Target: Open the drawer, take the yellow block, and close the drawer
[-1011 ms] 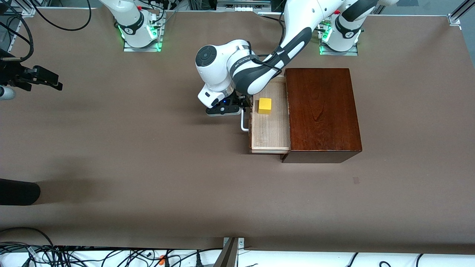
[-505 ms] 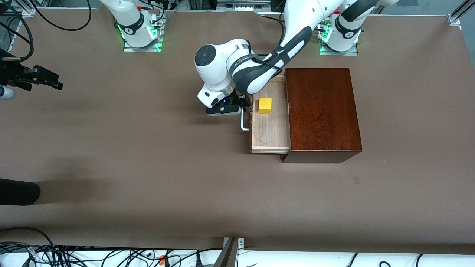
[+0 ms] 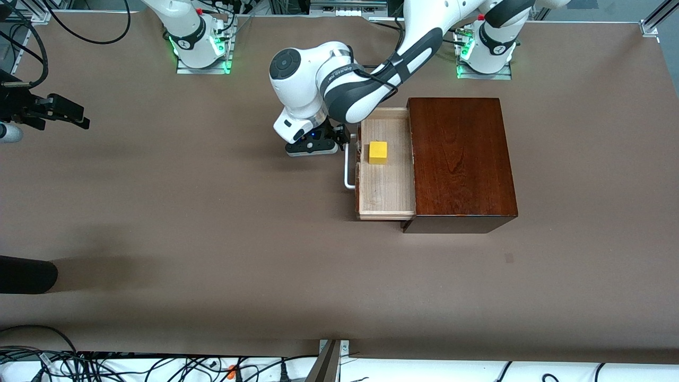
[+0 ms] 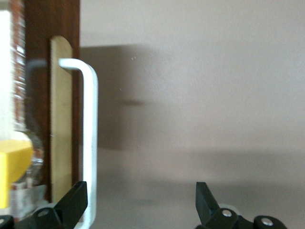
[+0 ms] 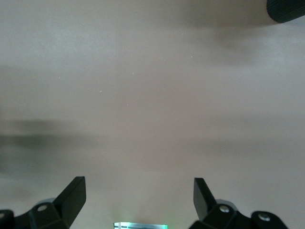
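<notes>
The drawer (image 3: 384, 185) stands pulled out of the dark mahogany box (image 3: 461, 159) toward the right arm's end of the table. The yellow block (image 3: 378, 152) sits in its pale tray, and its edge (image 4: 14, 167) shows in the left wrist view. My left gripper (image 3: 323, 144) hangs open just off the white handle (image 3: 347, 172), at the handle's end toward the robots' bases. One fingertip (image 4: 76, 195) is beside the bar (image 4: 90, 133), with nothing between the jaws (image 4: 141, 191). My right gripper (image 3: 71, 118) waits open (image 5: 139, 188) over bare table at the right arm's end.
A dark rounded object (image 3: 26, 274) lies at the table edge at the right arm's end, also visible as a dark shape (image 5: 286, 9) in the right wrist view. Cables (image 3: 106, 366) run along the edge nearest the front camera. Brown mat (image 3: 212, 223) surrounds the box.
My left hand has drawn back from the middle of the handle toward the robots' bases, uncovering the drawer's corner. Drawer, block and right arm have stayed put.
</notes>
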`<action>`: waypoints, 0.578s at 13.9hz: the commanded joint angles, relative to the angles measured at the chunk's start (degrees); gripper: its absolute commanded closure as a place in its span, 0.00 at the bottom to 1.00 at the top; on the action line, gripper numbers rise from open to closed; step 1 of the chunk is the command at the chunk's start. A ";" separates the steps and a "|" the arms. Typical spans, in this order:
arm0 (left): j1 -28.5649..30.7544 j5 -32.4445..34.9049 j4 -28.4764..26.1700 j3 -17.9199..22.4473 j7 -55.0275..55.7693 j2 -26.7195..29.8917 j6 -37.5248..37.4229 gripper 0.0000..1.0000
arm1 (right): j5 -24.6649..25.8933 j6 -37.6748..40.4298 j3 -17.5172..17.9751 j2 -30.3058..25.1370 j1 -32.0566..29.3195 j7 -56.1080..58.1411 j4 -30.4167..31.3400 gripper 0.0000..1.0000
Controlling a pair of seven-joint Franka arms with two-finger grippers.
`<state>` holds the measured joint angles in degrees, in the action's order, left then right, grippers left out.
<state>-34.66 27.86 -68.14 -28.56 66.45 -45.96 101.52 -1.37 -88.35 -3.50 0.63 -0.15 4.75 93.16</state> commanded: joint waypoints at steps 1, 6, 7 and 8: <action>4.41 -4.72 -2.07 -0.09 -1.40 8.05 -4.30 0.00 | -0.92 0.72 0.86 -0.19 -0.90 -0.53 -0.34 0.00; 19.16 -15.19 -7.53 0.00 -15.98 22.29 -10.19 0.00 | -3.03 0.54 0.77 0.33 -0.90 -2.02 -0.78 0.00; 22.07 -16.50 -7.79 0.00 -18.17 24.14 -10.89 0.00 | -3.03 0.72 1.03 0.60 -0.38 -1.59 -0.78 0.00; 24.97 -17.82 -7.79 -0.09 -20.37 25.55 -11.68 0.00 | -3.03 0.72 1.73 1.03 1.28 -2.11 -0.70 0.00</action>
<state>-14.98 13.39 -71.23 -28.32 50.38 -25.70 90.12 -3.69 -88.34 -3.19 0.75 -0.05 4.05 93.16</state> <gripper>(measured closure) 0.000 0.000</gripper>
